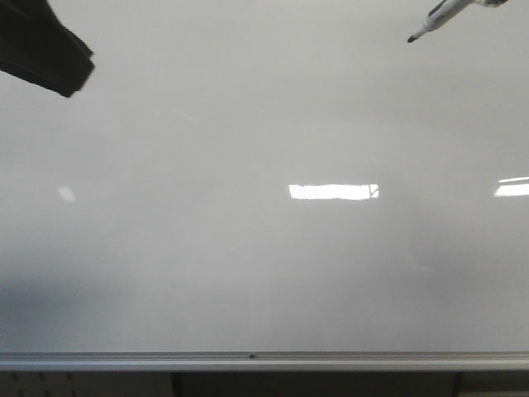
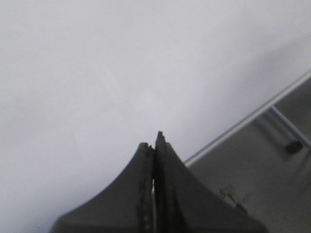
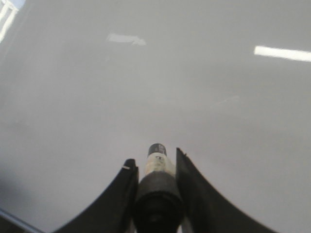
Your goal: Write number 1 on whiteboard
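Observation:
The whiteboard (image 1: 248,273) fills the front view, glossy pale grey, with a silver rail (image 1: 264,361) along its bottom edge. No black stroke of the number 1 shows on it. My left gripper (image 1: 70,83) is at the upper left in front of the board; in the left wrist view (image 2: 154,141) its jaws are pressed together and empty. My right gripper (image 3: 154,160) is shut on a marker (image 3: 158,165). In the front view the marker (image 1: 436,20) enters at the top right, its black tip pointing down-left and held off the board.
Bright rectangular light reflections (image 1: 333,191) lie on the board's middle and at the right edge (image 1: 512,188). The left wrist view shows the board's rail (image 2: 252,116) with grey framework (image 2: 291,131) beyond it.

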Robot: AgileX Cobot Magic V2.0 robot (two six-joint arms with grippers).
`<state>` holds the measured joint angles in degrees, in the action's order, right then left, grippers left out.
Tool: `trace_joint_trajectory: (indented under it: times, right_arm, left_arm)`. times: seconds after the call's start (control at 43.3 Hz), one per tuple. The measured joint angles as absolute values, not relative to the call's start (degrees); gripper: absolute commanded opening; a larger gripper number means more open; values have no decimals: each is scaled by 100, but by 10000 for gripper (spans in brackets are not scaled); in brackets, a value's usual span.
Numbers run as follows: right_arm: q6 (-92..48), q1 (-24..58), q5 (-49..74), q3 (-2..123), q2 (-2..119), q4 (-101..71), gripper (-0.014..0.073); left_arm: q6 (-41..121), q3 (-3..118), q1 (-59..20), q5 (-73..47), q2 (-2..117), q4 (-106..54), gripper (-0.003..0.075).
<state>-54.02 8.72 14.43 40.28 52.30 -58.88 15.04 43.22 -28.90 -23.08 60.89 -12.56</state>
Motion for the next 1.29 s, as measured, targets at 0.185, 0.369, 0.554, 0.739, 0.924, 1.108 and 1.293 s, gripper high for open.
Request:
trace_joint_trajectory:
  times: [0.185, 0.369, 0.554, 0.739, 0.924, 1.108, 1.293]
  right_arm:
    - [-5499, 872, 968, 4028, 5230, -5909, -60]
    - [-5537, 872, 857, 4028, 5281, -5909, -60]
    - [-5537, 946, 730, 4040, 5625, -5922, -60]
    - [-5537, 1387, 353, 4384, 6097, -5937, -60]
    - [-5550, 1666, 63, 4918, 6661, -5959, -60]
    - [-5550, 1730, -98, 5322, 7259, -5971, -60]
    - [-5550, 1730, -191, 5492, 7515, -5983, -60]
  left_arm:
    - [988, 3232, -2473, -1363, 4922, -1058, -20]
    - [929, 2612, -1903, -991, 3946, -1046, -20]
    - [917, 2418, -1514, -967, 3452, -1046, -20]
    - [917, 2397, -1460, -967, 3417, -1046, -20]
    - [917, 2397, -1460, -967, 3417, -1046, -20]
    - [917, 2397, -1460, -967, 3417, -1046, -20]
    - [917, 2397, -1460, -967, 3417, -1046, -20]
